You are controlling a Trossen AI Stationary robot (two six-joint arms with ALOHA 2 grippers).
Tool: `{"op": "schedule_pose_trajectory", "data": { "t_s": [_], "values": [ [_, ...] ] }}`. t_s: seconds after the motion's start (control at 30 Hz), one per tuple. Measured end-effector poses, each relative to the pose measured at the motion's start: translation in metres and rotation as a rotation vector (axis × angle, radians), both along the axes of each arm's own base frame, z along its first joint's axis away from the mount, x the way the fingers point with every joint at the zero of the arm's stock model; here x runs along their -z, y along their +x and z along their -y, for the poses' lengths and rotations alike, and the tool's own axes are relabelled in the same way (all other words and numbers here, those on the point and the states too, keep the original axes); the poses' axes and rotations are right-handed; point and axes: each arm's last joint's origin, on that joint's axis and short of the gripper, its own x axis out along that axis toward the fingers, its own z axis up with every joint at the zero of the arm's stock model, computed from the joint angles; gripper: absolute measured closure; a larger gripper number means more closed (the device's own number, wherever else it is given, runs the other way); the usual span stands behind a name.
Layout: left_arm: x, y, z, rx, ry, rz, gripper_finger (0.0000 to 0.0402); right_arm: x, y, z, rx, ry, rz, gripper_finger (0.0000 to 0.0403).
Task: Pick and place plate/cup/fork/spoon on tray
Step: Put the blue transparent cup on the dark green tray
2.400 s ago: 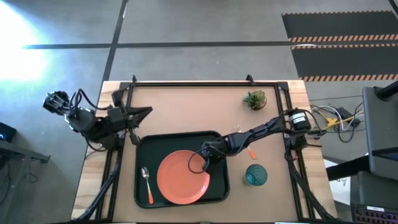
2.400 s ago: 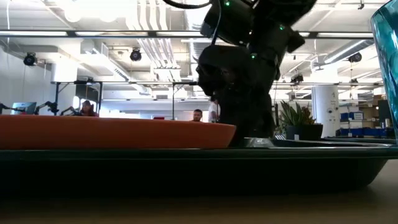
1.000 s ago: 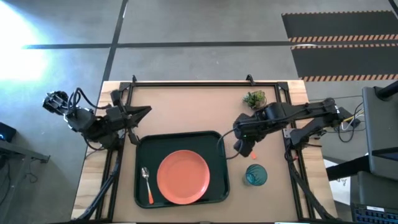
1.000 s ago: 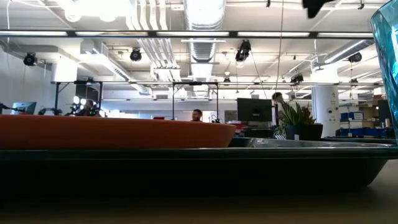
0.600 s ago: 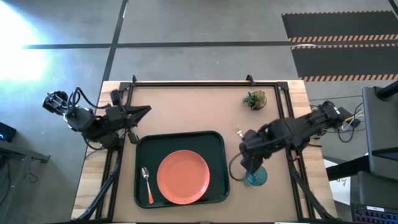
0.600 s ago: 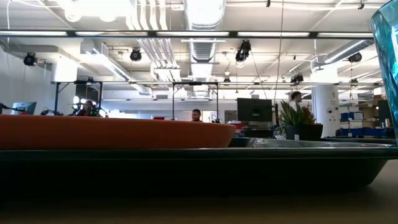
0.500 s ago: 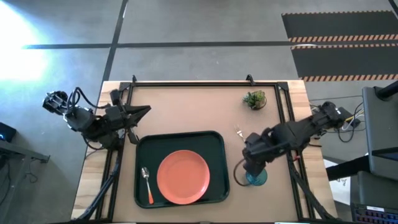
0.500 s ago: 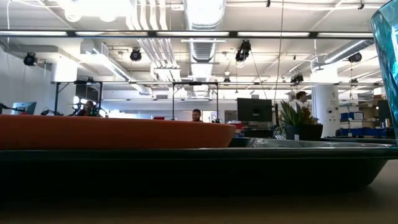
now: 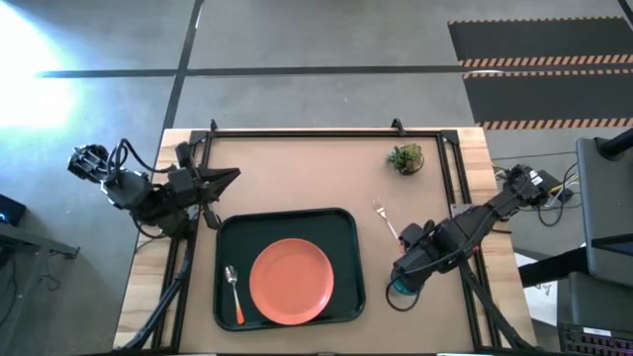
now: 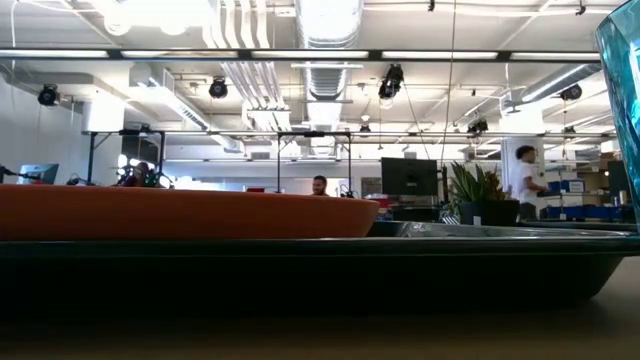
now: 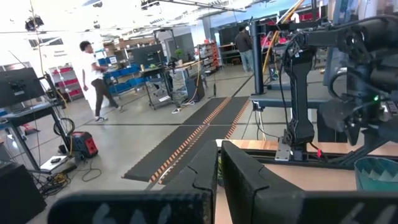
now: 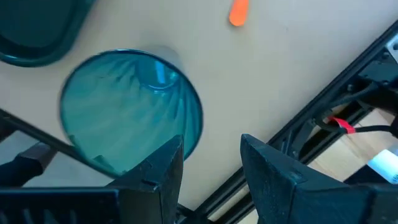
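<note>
Orange-red plate (image 9: 292, 282), flat and uniform. Dark green tray (image 9: 226, 297), near black along rim. Spoon (image 9: 232, 290): silver bowl, orange handle. Fork (image 9: 382, 214), right of frame centre: silver tines; orange handle tip showing in right wrist view. Translucent teal-blue cup (image 12: 130, 109), faint ribbed streaks inside. Tan tabletop (image 9: 307, 173), black frame. Green potted plant (image 9: 406, 157), upper right. Dark arms. Floor mats, upper right corner: black with orange-white striped edging.

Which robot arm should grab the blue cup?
The right one, probably. The right gripper is right over the cup, which stands on the table beside the tray. The left gripper waits far off by the table's left edge.
</note>
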Motion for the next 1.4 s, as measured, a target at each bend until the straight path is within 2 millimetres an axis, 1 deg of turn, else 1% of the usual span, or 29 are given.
{"op": "schedule_pose_trajectory", "data": {
  "t_s": [0.17, 0.47, 0.77, 0.83, 0.9, 0.97, 1.07, 1.13, 1.23, 1.4],
  "values": [
    [0.000, 0.000, 0.000, 0.000, -0.001, 0.000, 0.0398, 0.011, 0.002, -0.001, -0.018, -0.005, -0.009, 0.0252],
    [0.000, 0.000, 0.000, 0.000, -0.001, 0.001, 0.0398, 0.032, 0.007, -0.005, -0.046, 0.014, 0.027, 0.0252],
    [0.000, 0.001, 0.001, 0.000, 0.001, -0.002, 0.0398, 0.060, 0.010, -0.006, -0.068, 0.012, 0.025, 0.0253],
    [0.000, 0.001, 0.001, 0.001, 0.001, -0.003, 0.0398, 0.065, 0.012, -0.007, -0.073, 0.023, 0.040, 0.0260],
    [0.001, 0.001, 0.001, 0.000, 0.001, -0.003, 0.0398, 0.069, 0.012, -0.008, -0.083, 0.026, 0.047, 0.0278],
    [0.001, 0.002, 0.001, 0.000, 0.002, -0.004, 0.0398, 0.069, 0.013, -0.008, -0.092, 0.027, 0.054, 0.0309],
    [0.001, 0.002, 0.001, 0.000, 0.002, -0.004, 0.0398, 0.068, 0.013, -0.008, -0.119, 0.011, 0.070, 0.0375],
    [0.001, 0.002, 0.001, 0.000, 0.002, -0.005, 0.0398, 0.064, 0.015, -0.008, -0.126, -0.009, 0.105, 0.0387],
    [0.001, 0.002, 0.001, 0.000, 0.003, -0.005, 0.0398, 0.057, 0.018, -0.007, -0.132, -0.055, 0.157, 0.0393],
    [0.001, 0.002, 0.001, 0.000, 0.002, -0.005, 0.0398, 0.033, 0.024, -0.005, -0.114, -0.172, 0.303, 0.0394]
  ]
}}
